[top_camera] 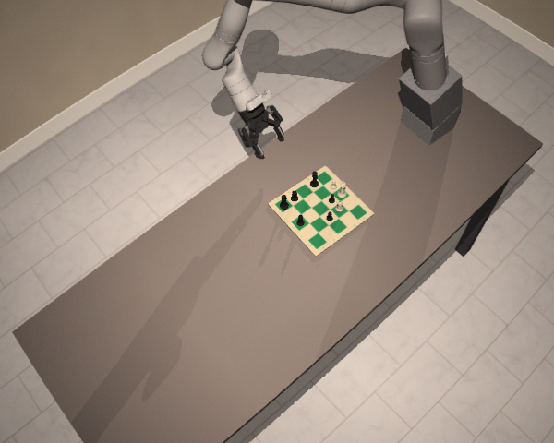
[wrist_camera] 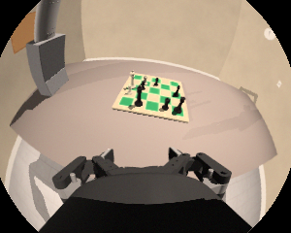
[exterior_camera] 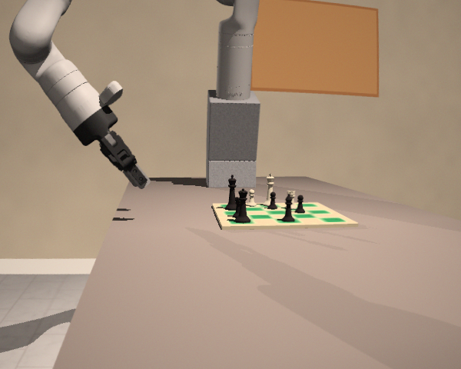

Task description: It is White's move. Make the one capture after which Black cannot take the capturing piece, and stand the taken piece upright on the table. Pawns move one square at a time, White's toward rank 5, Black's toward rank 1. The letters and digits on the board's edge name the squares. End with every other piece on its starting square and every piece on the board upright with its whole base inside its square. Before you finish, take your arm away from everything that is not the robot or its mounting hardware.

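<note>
A small green and cream chessboard (top_camera: 320,209) lies on the brown table; it also shows in the exterior view (exterior_camera: 283,215) and the wrist view (wrist_camera: 152,93). Several black pieces stand on it, among them a tall one at the far corner (top_camera: 314,179), two at the left edge (top_camera: 283,202) (top_camera: 294,195) and two pawns (top_camera: 331,197) (top_camera: 329,216). Three white pieces stand on the right side: a tall one (top_camera: 343,188), a pawn (top_camera: 333,185) and a short one (top_camera: 339,207). All stand upright. My gripper (top_camera: 270,145) (exterior_camera: 140,181) is open and empty, tilted, above the table's far edge to the left of the board.
The arm's grey base block (top_camera: 429,102) stands at the table's far right. An orange panel (exterior_camera: 314,48) hangs on the wall behind. The table edge runs just under the gripper, with tiled floor beyond it.
</note>
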Robot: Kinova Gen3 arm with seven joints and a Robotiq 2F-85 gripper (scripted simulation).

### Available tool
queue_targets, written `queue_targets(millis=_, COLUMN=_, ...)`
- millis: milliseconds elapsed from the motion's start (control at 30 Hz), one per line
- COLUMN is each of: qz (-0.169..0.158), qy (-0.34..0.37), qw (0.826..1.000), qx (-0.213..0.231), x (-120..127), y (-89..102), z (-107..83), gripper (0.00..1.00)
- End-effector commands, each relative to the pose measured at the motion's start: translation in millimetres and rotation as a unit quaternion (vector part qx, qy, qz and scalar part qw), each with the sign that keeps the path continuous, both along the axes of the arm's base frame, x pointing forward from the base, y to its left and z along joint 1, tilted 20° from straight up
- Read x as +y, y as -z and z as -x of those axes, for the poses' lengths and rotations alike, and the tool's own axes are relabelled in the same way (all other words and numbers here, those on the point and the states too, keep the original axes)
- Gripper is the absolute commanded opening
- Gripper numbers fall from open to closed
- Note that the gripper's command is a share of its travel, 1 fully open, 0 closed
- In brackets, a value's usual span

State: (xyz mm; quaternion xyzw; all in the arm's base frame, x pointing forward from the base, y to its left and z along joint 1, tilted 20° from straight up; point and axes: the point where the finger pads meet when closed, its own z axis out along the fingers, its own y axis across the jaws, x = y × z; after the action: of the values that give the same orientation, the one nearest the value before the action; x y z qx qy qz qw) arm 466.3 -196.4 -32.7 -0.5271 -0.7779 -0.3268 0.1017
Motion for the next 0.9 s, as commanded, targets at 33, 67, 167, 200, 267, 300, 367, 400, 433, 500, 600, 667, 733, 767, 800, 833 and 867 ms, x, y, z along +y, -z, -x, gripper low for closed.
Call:
queue_targets(millis=33, qz=-0.021, qy=0.028, qw=0.999, qx=0.02, x=0.0, y=10.9, z=-2.0, gripper=1.0)
queue_targets(millis=67, qz=-0.026, qy=0.036, qw=0.999, qx=0.025, x=0.0, y=11.8, z=-2.9, gripper=1.0)
queue_targets(millis=167, qz=-0.037, qy=0.052, qw=0.997, qx=0.035, x=-0.1, y=13.8, z=-5.1, gripper=1.0)
queue_targets(millis=200, qz=-0.039, qy=0.057, qw=0.997, qx=0.037, x=-0.1, y=14.3, z=-5.7, gripper=1.0)
queue_targets(millis=267, qz=-0.043, qy=0.063, qw=0.996, qx=0.041, x=-0.1, y=15.1, z=-6.5, gripper=1.0)
queue_targets(millis=300, qz=-0.045, qy=0.065, qw=0.996, qx=0.043, x=-0.2, y=15.3, z=-6.9, gripper=1.0)
queue_targets(millis=367, qz=-0.045, qy=0.065, qw=0.996, qx=0.043, x=-0.2, y=15.3, z=-6.9, gripper=1.0)
queue_targets(millis=400, qz=-0.046, qy=0.067, qw=0.996, qx=0.044, x=-0.2, y=15.5, z=-7.1, gripper=1.0)
queue_targets(millis=433, qz=-0.047, qy=0.068, qw=0.996, qx=0.044, x=-0.2, y=15.7, z=-7.3, gripper=1.0)
queue_targets(millis=500, qz=-0.048, qy=0.07, qw=0.995, qx=0.045, x=-0.2, y=15.9, z=-7.5, gripper=1.0)
queue_targets(millis=600, qz=-0.048, qy=0.07, qw=0.995, qx=0.046, x=-0.2, y=15.9, z=-7.5, gripper=1.0)
queue_targets(millis=667, qz=-0.048, qy=0.07, qw=0.995, qx=0.046, x=-0.2, y=15.9, z=-7.5, gripper=1.0)
queue_targets(millis=733, qz=-0.048, qy=0.07, qw=0.995, qx=0.046, x=-0.2, y=15.9, z=-7.5, gripper=1.0)
queue_targets(millis=767, qz=-0.048, qy=0.07, qw=0.995, qx=0.046, x=-0.2, y=15.9, z=-7.5, gripper=1.0)
queue_targets(millis=800, qz=-0.048, qy=0.07, qw=0.995, qx=0.046, x=-0.2, y=15.9, z=-7.5, gripper=1.0)
queue_targets(millis=833, qz=-0.048, qy=0.07, qw=0.995, qx=0.046, x=-0.2, y=15.9, z=-7.5, gripper=1.0)
queue_targets(millis=867, qz=-0.048, qy=0.07, qw=0.995, qx=0.046, x=-0.2, y=15.9, z=-7.5, gripper=1.0)
